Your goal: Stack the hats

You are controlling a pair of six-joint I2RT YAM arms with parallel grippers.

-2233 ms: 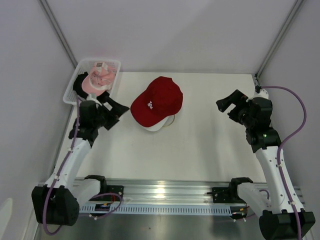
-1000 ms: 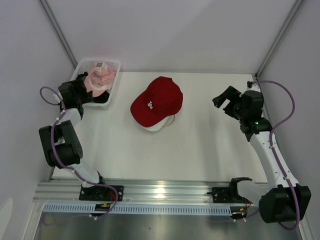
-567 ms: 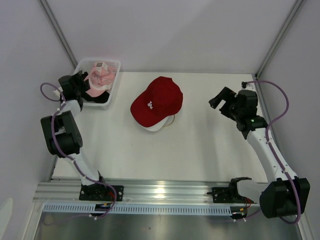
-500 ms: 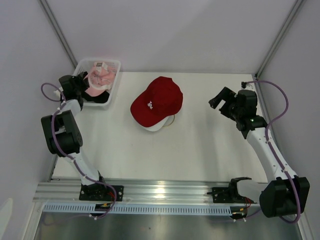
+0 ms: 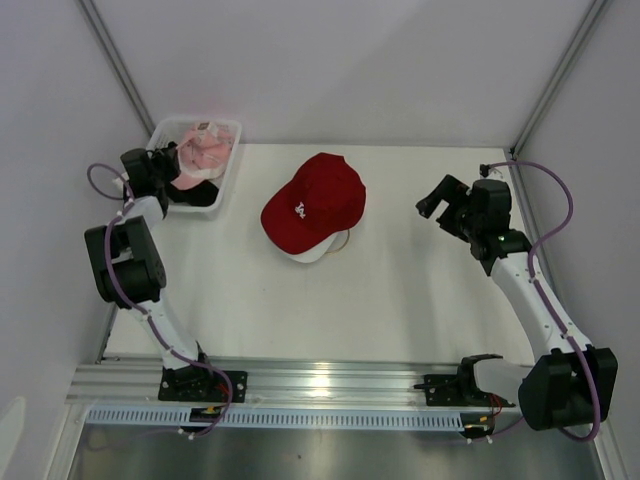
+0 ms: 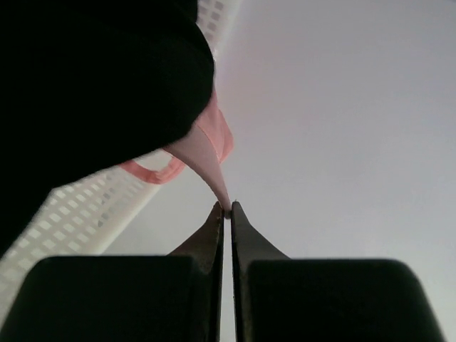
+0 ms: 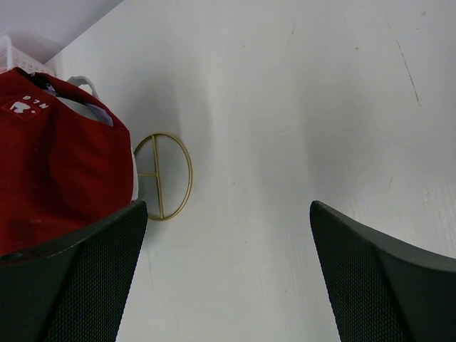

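Observation:
A red hat [image 5: 311, 204] lies mid-table on top of a white hat [image 5: 320, 250]; in the right wrist view the red hat [image 7: 57, 157] fills the left side. A pink hat [image 5: 201, 151] and a black hat [image 5: 201, 196] sit in the white mesh basket [image 5: 233, 150] at the back left. My left gripper [image 5: 167, 163] reaches into the basket at its left side. In the left wrist view this gripper [image 6: 226, 210] is shut on a thin edge of the pink hat [image 6: 207, 153], beside the black hat [image 6: 92, 85]. My right gripper [image 5: 440, 196] hovers open over the table, right of the red hat, holding nothing.
A gold wire stand [image 7: 163, 175] pokes out from under the stacked hats on their right. The basket wall [image 6: 79, 214] runs close along the left gripper. Grey walls close off the back and both sides of the table.
My left gripper has shut on the pink hat's edge inside the basket. The right arm shifted slightly left, its jaws staying open.

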